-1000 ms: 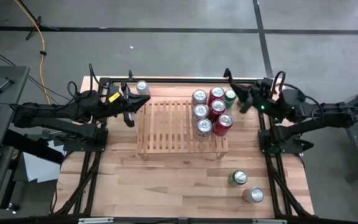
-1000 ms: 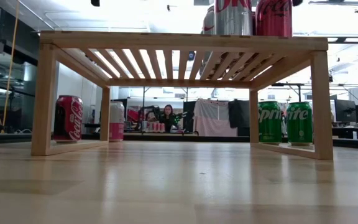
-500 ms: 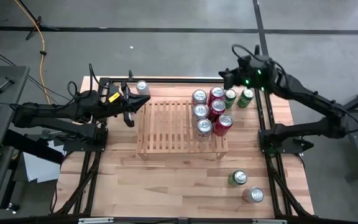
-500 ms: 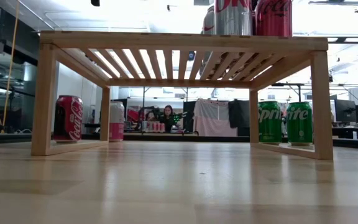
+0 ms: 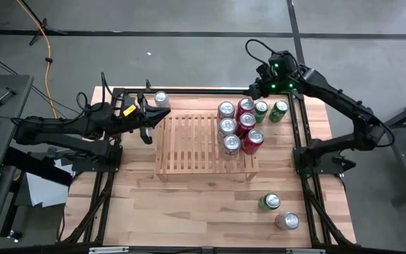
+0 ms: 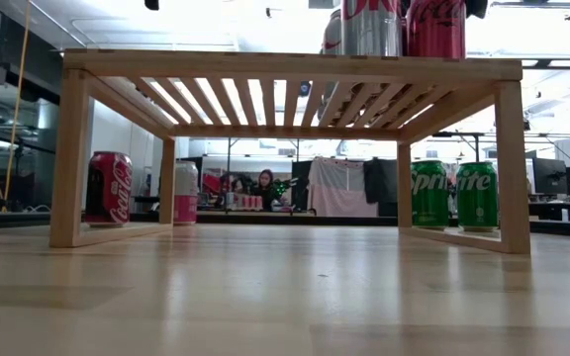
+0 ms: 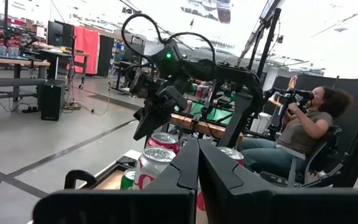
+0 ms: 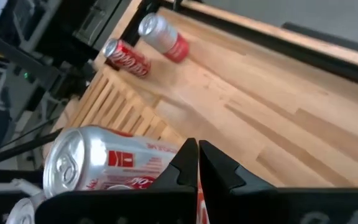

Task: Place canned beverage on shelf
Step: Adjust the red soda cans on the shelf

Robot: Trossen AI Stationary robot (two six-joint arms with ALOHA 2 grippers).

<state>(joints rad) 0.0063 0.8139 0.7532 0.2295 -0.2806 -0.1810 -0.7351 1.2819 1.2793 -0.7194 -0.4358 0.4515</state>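
Observation:
The shelf is a low slatted rack of light wood in the middle of the table. Several cans stand on its right part; the low view shows their bases on the slats. Two green cans stand on the table behind its far right corner. My right gripper hangs shut above the table's far edge, just beyond these cans, pointing down and left, holding nothing. My left gripper waits shut in the air at the shelf's far left corner, empty.
A silver-topped can stands at the far left; the low view shows a red can and a pink one there. A green can and a silver can stand near right. The shelf's left slats are bare. A person sits beyond the table.
My right gripper has swung from the table's right edge toward its far edge and left, ending above the cans behind the shelf's far right corner. It has tipped from about level to pointing downward, and has stayed shut. No can has moved.

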